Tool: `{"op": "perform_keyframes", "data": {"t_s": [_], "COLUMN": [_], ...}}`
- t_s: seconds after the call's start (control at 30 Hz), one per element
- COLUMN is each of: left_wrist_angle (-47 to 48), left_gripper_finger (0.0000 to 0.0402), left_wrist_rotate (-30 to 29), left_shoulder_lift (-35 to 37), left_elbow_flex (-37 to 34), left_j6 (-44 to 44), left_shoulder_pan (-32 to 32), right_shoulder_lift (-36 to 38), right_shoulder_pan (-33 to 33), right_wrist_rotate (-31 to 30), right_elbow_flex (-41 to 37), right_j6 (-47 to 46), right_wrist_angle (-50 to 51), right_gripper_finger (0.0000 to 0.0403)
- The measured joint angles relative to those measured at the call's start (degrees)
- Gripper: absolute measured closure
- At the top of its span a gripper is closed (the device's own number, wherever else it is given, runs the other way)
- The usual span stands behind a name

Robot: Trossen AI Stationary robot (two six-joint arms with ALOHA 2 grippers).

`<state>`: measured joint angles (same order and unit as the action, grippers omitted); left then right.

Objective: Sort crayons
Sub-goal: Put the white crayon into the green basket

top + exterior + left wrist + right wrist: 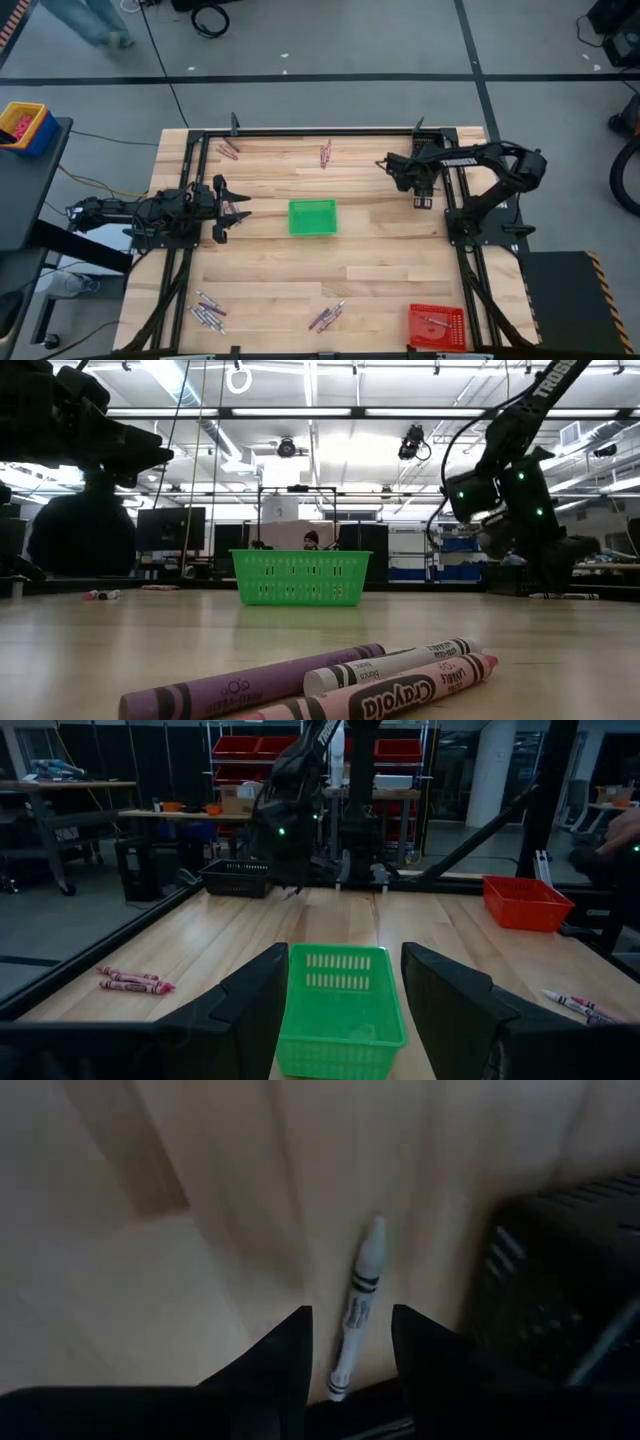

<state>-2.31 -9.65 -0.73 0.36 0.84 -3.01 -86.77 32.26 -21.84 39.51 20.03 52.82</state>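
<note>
The right gripper hangs over the table's far right part, fingers apart, a white crayon lying on the wood between and below them, beside a dark tray. The left gripper waits at the left edge, fingers apart, facing the green tray. Other crayons lie in small clusters around the table; one lies in the red tray.
</note>
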Motion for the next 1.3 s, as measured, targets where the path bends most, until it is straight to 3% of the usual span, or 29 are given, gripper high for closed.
{"op": "perform_keyframes", "data": {"t_s": [0.33,0.8,1.3], "left_wrist_angle": [0.0,0.0,-0.02], "left_gripper_finger": [0.0193,0.0193,0.0193], "left_wrist_rotate": [0.0,0.0,0.0], "left_shoulder_lift": [0.0,0.0,0.01], "left_elbow_flex": [0.01,0.0,0.0], "left_j6": [0.0,0.0,0.0], "left_shoulder_pan": [-0.01,-0.01,0.0], "right_shoulder_lift": [-4.56,-3.16,-3.12], "right_shoulder_pan": [-0.41,-3.26,-15.91], "right_wrist_rotate": [-0.46,2.31,8.18], "right_elbow_flex": [-0.14,-0.44,-0.28], "right_j6": [3.84,3.95,-5.35], "right_wrist_angle": [-0.44,0.2,3.42], "right_gripper_finger": [0.0267,0.0339,0.0348]}}
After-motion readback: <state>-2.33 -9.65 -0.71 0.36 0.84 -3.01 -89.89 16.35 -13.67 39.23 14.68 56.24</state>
